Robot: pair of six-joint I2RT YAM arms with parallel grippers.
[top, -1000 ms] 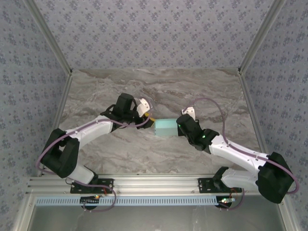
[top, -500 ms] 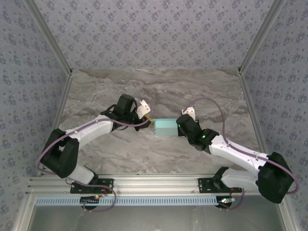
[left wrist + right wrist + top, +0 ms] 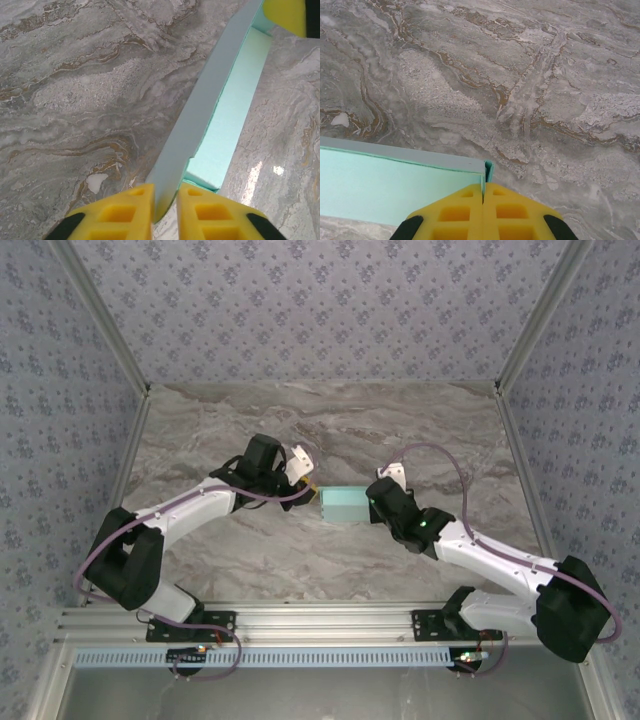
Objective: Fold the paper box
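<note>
Paper box (image 3: 344, 504), long axis left-right, right jaw clamped on one end, left jaw closing on the other

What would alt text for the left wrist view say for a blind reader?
Two yellow fingertips of the left gripper are closing on the thin upright wall of a light blue paper box, which runs diagonally up and right across a grey marbled table. Another yellow finger sits at the box's far end.

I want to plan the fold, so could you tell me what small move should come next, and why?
Probably the left gripper should tip the long wall it is closing on inward over the box, since that wall stands up and the right gripper is clamped on the far end, steadying it.
</note>
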